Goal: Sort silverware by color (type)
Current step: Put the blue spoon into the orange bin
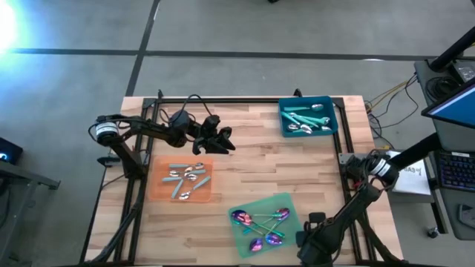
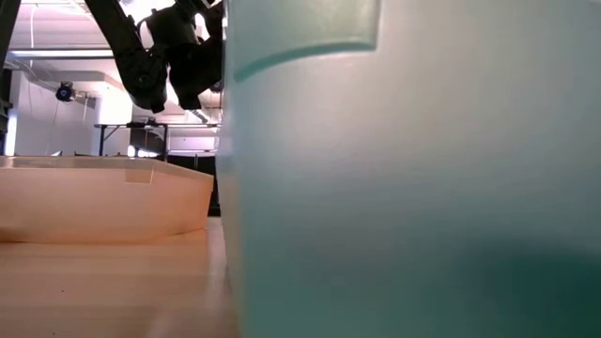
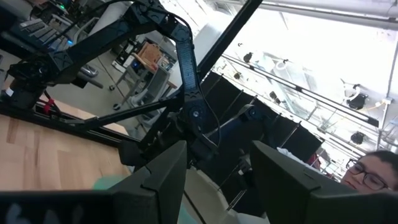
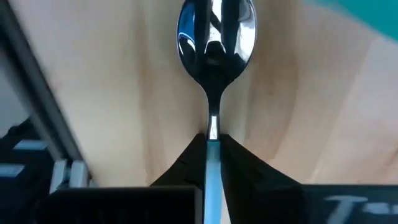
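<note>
Silver spoon (image 4: 216, 37) clamped in right pincer (image 4: 212, 149), above bare wood

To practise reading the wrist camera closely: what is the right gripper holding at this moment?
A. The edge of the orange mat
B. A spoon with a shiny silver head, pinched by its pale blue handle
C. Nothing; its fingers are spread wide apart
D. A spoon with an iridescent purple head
B: in the right wrist view the right gripper is shut on the silver-headed spoon at its handle, above the wooden table.
</note>
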Robot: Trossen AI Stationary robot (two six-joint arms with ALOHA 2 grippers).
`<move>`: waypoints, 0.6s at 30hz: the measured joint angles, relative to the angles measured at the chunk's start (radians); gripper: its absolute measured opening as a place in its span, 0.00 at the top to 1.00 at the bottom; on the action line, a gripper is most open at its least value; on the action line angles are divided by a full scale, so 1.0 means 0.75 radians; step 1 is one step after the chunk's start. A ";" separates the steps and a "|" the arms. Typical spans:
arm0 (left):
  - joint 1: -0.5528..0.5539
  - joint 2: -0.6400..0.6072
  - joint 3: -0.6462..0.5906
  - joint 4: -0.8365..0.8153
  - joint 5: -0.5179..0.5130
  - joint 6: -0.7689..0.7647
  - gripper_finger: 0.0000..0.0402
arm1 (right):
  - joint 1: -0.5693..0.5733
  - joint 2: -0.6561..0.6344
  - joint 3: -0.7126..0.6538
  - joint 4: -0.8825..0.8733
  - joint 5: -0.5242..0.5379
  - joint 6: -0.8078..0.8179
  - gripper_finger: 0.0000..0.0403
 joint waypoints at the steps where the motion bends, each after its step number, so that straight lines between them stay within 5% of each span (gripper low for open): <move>1: -0.001 0.000 0.000 0.000 0.000 -0.004 0.60 | 0.003 -0.003 0.007 0.005 -0.024 -0.028 0.96; 9: -0.038 0.000 -0.002 -0.002 0.037 0.003 0.60 | 0.022 -0.152 0.063 0.006 -0.016 -0.068 0.96; 13: -0.093 0.000 -0.044 -0.003 0.084 0.019 0.60 | 0.025 -0.236 0.086 0.012 0.280 -0.028 0.97; 18: -0.206 0.000 -0.121 -0.004 0.029 0.164 0.60 | 0.013 -0.332 0.105 0.033 0.864 -0.068 0.97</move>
